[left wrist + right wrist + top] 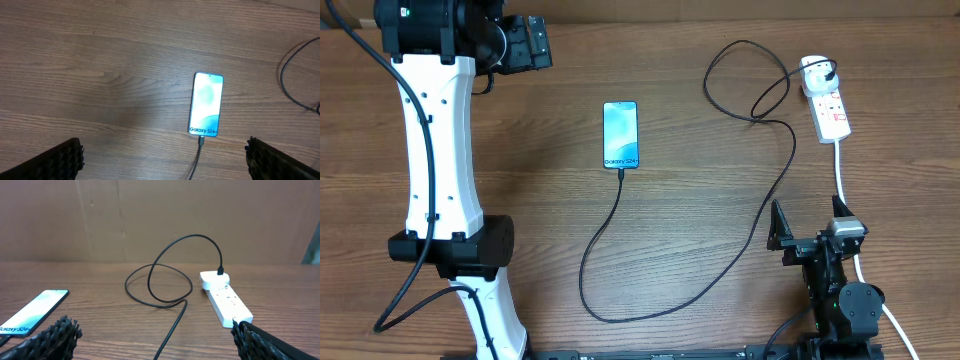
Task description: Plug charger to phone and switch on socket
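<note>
my right claw (808,228), spread wide and empty, is the nearer one to the socket (831,110), which lies straight ahead, its long axis running away from me.

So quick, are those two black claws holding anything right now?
Left black two-finger gripper: open, holding nothing.
Right black two-finger gripper: open, holding nothing.

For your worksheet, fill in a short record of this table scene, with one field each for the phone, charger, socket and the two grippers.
phone: flat on the table, screen up, text end nearest the robot
charger: tip at the phone's near edge, seemingly plugged in; other end at the socket's far end
socket: far right; switch state cannot be told
left gripper: open, empty, apart from the phone
right gripper: open, empty, short of the socket
</note>
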